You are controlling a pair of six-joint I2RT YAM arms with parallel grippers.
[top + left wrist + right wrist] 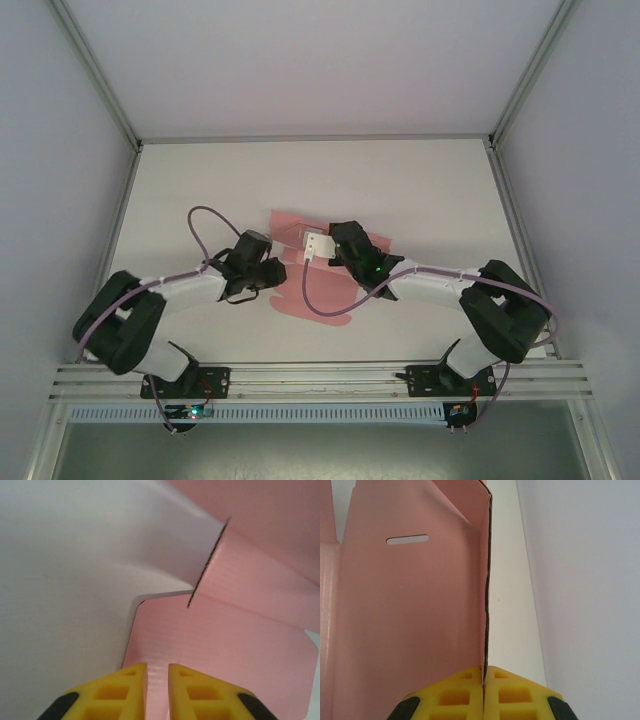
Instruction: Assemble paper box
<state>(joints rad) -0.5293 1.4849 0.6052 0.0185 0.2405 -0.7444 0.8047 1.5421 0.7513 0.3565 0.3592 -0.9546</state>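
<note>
Pink card of the paper box (325, 292) is seen opened out on the white worktop (200, 190), approx. mid-worktop, btwn the two arms. From above it reads as a flat die-cut sheet w/ flaps, partly hidden under both wrists. In the right wrist view a wide pink panel of it is shown w/ a narrow oval slot (407, 540) cut near the top. One wall is stood upright beside that panel, and its dark corrugated edge is seen end-on, running straight up the pic. In the left wrist view the card is seen creased, w/ a short dark cut edge at one fold and a rounded flap corner at far right.

Left arm is reached fwd and inward from its base, w/ the wrist tipped down at the sheet's left side. Right arm is reached inward from the right, w/ its wrist over the sheet's upper middle.

Left pincer (157, 690) is set nearly together, w/ only a narrow gap left btwn the yellow fingers (125, 687). Pink card is seen in that gap, but whether it is actually nipped cannot be told. Right pincer (484, 690) is pressed together, and the upright wall's edge is clamped btwn its yellow fingers (455, 695). White worktop and a grey side wall (585, 580) are seen to the right of that edge.
</note>
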